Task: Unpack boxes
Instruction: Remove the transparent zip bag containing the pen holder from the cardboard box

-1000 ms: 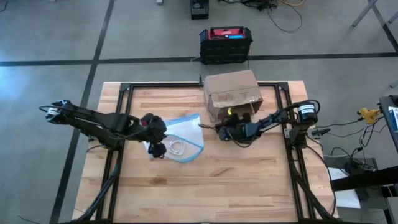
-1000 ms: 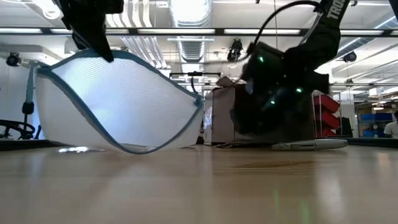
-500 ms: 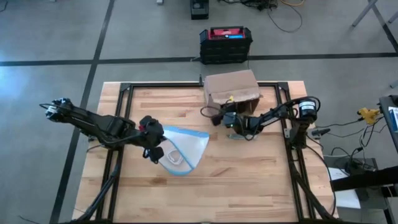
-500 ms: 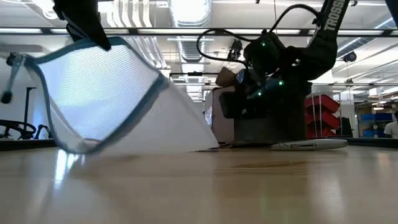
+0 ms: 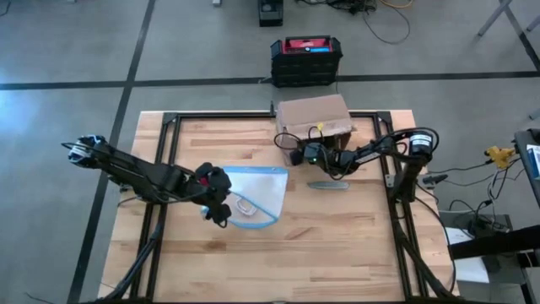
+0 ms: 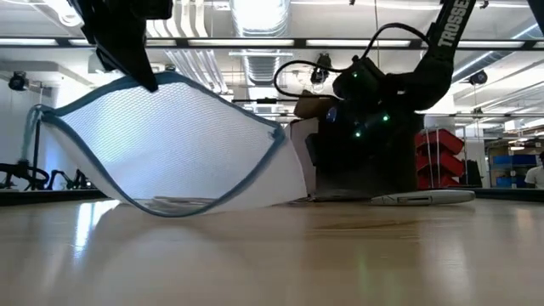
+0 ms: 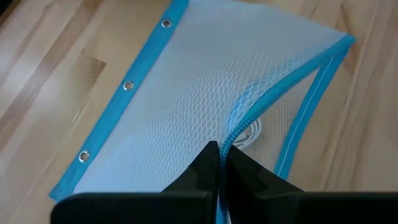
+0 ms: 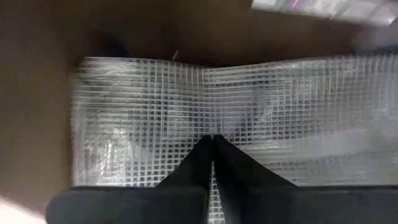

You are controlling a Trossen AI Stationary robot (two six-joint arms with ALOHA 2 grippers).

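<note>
One cardboard box, two arms busy on the counter (image 5: 337, 245)

The cardboard box (image 5: 314, 118) sits at the counter's far edge: likely light and stiff, its taped flaps the best place to grip. Right fingers (image 5: 297, 158) are shut on a gridded clear sheet at its open front. Left fingers (image 5: 221, 211) pinch the blue-edged mesh pouch (image 5: 253, 192), soft, with a white coil inside.

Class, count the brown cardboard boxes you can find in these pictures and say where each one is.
1. The box stands at the table's far edge, beside the right gripper. The high view shows no other behind it.
</note>
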